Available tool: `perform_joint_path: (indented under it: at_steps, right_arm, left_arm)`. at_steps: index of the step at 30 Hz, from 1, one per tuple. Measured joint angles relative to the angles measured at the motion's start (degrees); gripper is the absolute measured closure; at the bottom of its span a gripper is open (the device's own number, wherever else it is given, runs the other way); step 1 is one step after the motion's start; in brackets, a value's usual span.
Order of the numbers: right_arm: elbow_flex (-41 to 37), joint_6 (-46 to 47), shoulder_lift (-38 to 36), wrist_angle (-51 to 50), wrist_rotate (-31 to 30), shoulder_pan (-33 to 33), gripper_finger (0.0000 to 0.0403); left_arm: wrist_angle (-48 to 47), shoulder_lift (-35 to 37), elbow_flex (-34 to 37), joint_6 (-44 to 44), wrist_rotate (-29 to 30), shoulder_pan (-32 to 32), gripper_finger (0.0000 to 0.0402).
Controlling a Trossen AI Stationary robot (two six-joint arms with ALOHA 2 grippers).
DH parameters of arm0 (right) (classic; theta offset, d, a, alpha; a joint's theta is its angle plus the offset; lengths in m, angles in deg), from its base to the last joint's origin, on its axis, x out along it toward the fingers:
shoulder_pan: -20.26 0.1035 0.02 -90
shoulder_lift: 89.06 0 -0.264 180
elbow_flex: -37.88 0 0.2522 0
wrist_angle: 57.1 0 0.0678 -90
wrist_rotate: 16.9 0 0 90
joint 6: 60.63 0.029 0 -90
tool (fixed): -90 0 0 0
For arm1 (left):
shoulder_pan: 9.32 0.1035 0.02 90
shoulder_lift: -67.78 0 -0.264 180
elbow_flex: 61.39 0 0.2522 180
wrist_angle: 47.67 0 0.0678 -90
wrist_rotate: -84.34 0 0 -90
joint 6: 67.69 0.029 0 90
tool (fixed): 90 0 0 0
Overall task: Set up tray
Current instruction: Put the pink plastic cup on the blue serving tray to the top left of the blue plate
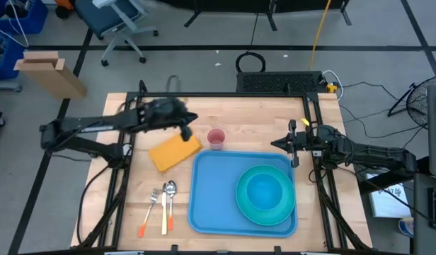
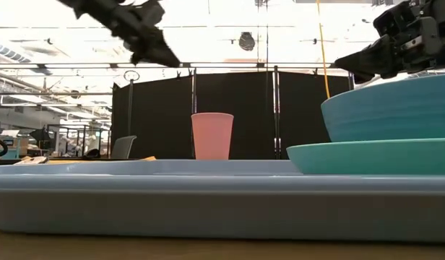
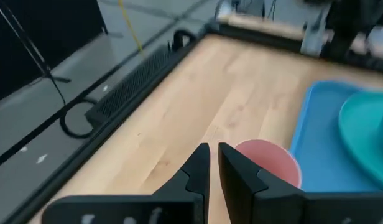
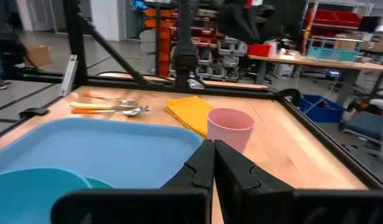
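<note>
A grey floor (image 1: 204,28) crossed by dark lines surrounds the wooden table (image 1: 260,117). An office chair (image 1: 119,21) stands behind it, a cardboard box (image 1: 52,71) to one side. Black curtain panels (image 2: 230,115) hang under bright ceiling lights; workbenches (image 4: 303,62) and red bins (image 4: 341,18) lie beyond.

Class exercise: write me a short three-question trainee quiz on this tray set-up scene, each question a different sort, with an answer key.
1. True or false: the pink cup stands on the blue tray.
2. What lies between the left hand and the cutlery? A) yellow cloth B) bowl C) plate
3. Fill in: the teal bowl sits on a teal ____.

Key: 1 false, it stands on the table beside the tray; 2 A, the yellow cloth; 3 plate.
</note>
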Motion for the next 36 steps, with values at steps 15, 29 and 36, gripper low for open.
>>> perform_joint_path:
  at_steps: [15, 29, 36]
  right_arm:
    - [0.00, -2.26, 0.00, 0.40, 1.59, -0.13, 0.0403]
    - [0.00, -2.23, 0.00, 0.02, 1.59, -0.11, 0.0403]
    - [0.00, -2.19, 0.04, -0.18, 1.57, -0.11, 0.0403]
  left_arm:
    - [-34.47, -32.46, -38.70, 10.03, -5.77, 1.20, 0.0214]
    - [-38.05, -42.60, -42.85, 19.10, -10.37, 1.18, 0.0097]
    - [-38.05, -46.92, -42.85, 20.12, -8.47, 1.25, 0.0096]
